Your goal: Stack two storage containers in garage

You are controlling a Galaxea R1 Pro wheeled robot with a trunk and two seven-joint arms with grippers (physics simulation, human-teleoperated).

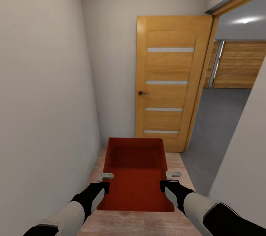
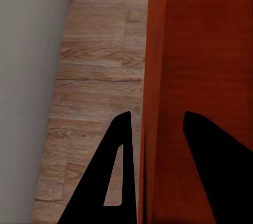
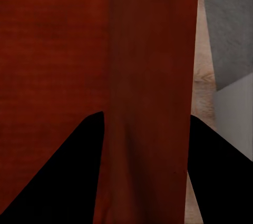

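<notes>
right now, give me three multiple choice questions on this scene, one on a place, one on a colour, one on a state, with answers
1. Where does the open wooden door stand relative to the container?
A. ahead of it, at the hallway's end
B. behind the robot
C. lying flat under it

2. What colour is the container?
A. blue
B. orange-red
C. green

3. How is the container held?
A. by the left gripper alone
B. by no gripper, resting on the floor
C. by both, the right gripper too, one on each side wall

Answers: 1 A, the door stands beyond the container's far end. 2 B, its walls are orange-red in every view. 3 C, each wrist view shows fingers straddling a container wall.
</notes>
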